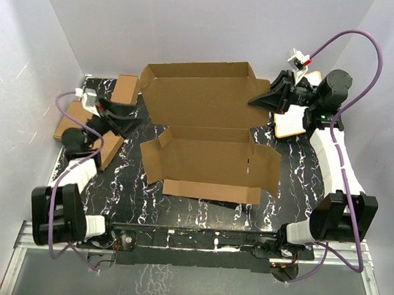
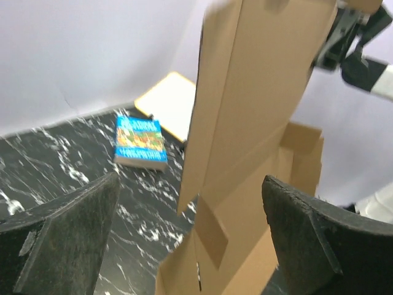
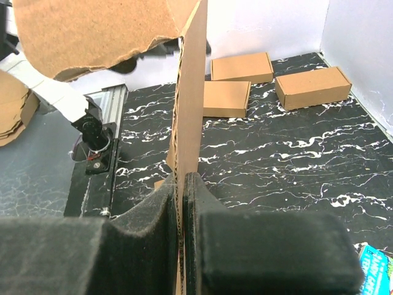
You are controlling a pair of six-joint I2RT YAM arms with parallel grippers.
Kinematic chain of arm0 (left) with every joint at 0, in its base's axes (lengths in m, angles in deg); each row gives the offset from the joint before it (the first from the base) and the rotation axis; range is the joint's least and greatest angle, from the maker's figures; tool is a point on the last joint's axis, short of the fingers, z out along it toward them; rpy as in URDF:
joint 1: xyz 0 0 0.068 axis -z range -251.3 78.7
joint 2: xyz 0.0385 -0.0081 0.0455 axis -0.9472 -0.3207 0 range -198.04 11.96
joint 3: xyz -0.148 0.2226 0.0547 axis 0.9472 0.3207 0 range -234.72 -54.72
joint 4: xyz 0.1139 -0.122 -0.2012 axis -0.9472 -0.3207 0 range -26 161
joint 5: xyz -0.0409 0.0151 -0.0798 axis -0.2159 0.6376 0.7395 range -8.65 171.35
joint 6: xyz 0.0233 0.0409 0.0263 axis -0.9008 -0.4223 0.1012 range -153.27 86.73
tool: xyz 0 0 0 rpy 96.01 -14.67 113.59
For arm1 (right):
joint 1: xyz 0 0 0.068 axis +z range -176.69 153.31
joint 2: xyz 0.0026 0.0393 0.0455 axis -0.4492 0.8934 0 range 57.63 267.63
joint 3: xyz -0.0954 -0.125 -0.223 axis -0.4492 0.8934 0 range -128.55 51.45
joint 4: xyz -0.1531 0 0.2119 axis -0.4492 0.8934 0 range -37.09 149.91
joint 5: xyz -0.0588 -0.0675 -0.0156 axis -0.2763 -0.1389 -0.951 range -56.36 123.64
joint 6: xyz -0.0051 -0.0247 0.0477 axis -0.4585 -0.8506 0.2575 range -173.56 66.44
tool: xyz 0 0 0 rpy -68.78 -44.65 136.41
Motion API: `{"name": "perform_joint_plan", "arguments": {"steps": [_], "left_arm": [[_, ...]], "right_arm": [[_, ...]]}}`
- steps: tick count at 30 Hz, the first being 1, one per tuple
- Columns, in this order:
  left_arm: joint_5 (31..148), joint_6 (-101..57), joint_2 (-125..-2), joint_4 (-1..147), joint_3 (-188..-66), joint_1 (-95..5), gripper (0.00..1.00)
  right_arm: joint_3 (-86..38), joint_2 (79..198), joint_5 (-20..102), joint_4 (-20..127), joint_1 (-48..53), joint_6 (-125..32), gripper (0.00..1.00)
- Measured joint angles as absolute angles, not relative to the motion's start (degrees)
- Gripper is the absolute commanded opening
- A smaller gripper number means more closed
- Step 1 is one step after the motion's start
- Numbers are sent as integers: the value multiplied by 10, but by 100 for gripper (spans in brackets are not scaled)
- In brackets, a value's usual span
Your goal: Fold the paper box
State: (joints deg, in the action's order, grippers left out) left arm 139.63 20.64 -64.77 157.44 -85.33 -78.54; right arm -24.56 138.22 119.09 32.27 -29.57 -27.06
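Pinching the paper box (image 1: 210, 158) edge, right fingers (image 3: 141, 227) clamped, left fingers (image 2: 67, 227) spread (opposite side).

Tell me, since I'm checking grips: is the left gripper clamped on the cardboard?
No, the left gripper stands wide open, neither finger pressing the cardboard.

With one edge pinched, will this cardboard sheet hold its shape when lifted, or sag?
Probably folds at its creases: the paper box is bent up along a fold line. Panels look stiff, being corrugated. Likely light: the right gripper holds one thin edge.
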Motion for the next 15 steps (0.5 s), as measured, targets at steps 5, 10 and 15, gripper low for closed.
{"name": "perform_joint_plan", "arguments": {"steps": [5, 10, 15], "left_arm": [[1411, 193, -579, 1433, -975, -818, 97], [1461, 217, -608, 1415, -1081, -818, 94], [1483, 269, -668, 1450, -1110, -811, 93]], "right_arm": [[-240, 1382, 1191, 325, -296, -281, 8], [-236, 1382, 1190, 330, -296, -285, 8], [-236, 1382, 1189, 331, -295, -288, 8]]}}
